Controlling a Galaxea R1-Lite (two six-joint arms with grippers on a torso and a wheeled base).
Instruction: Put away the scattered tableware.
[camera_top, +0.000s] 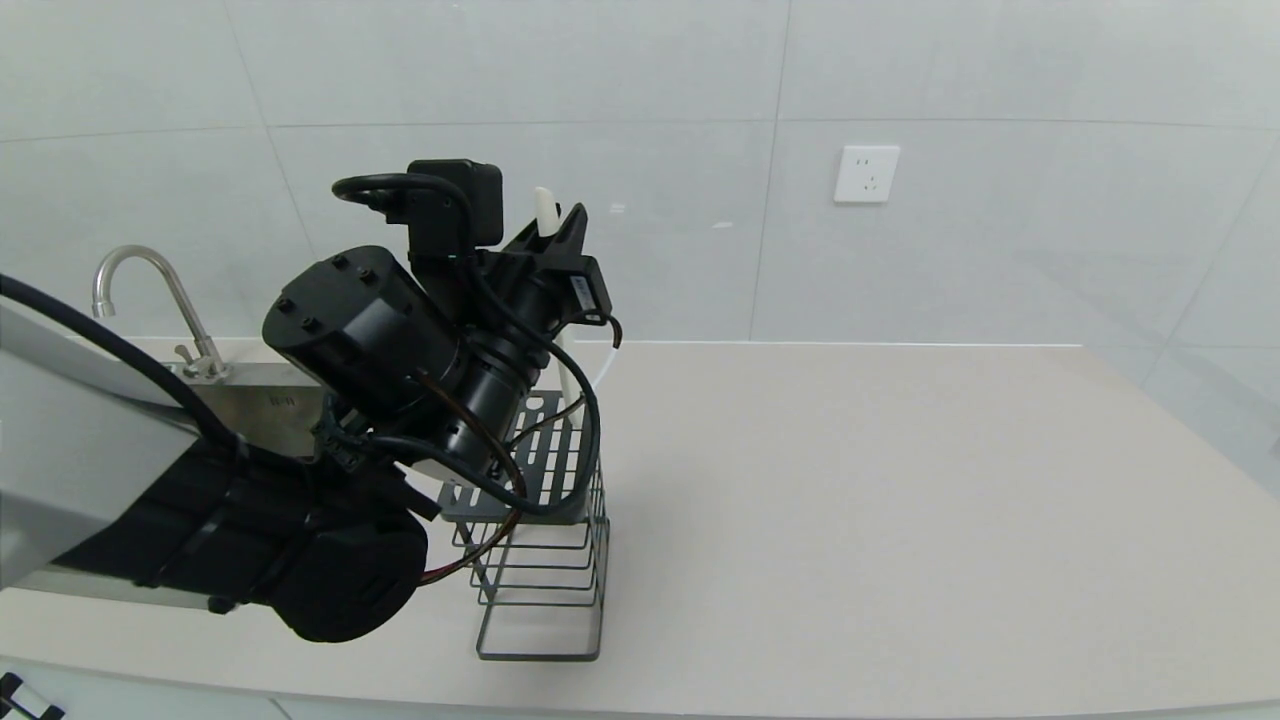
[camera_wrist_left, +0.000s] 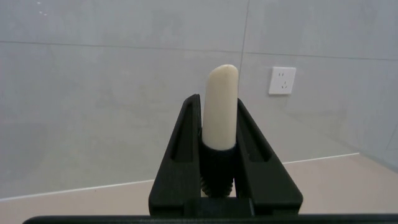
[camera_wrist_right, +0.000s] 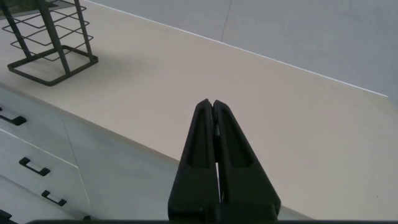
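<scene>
A white utensil handle (camera_wrist_left: 221, 87) stands upright between the black fingers of my left gripper (camera_wrist_left: 219, 124), which is shut on it. In the head view the left gripper (camera_top: 558, 228) is raised above the dark wire rack (camera_top: 545, 570), near the sink. The handle's rounded tip (camera_top: 545, 205) sticks up past the fingers and its lower part (camera_top: 568, 372) runs down toward the rack's top; its lower end is hidden behind the arm. My right gripper (camera_wrist_right: 212, 107) is shut with nothing in it, above the beige countertop (camera_wrist_right: 249, 99) near its front edge.
A steel sink (camera_top: 250, 405) with a curved faucet (camera_top: 150, 290) lies left of the rack. The wire rack (camera_wrist_right: 46, 37) stands near the counter's front edge. White drawers (camera_wrist_right: 31, 168) sit under the counter. A wall socket (camera_top: 867, 174) is on the tiled wall.
</scene>
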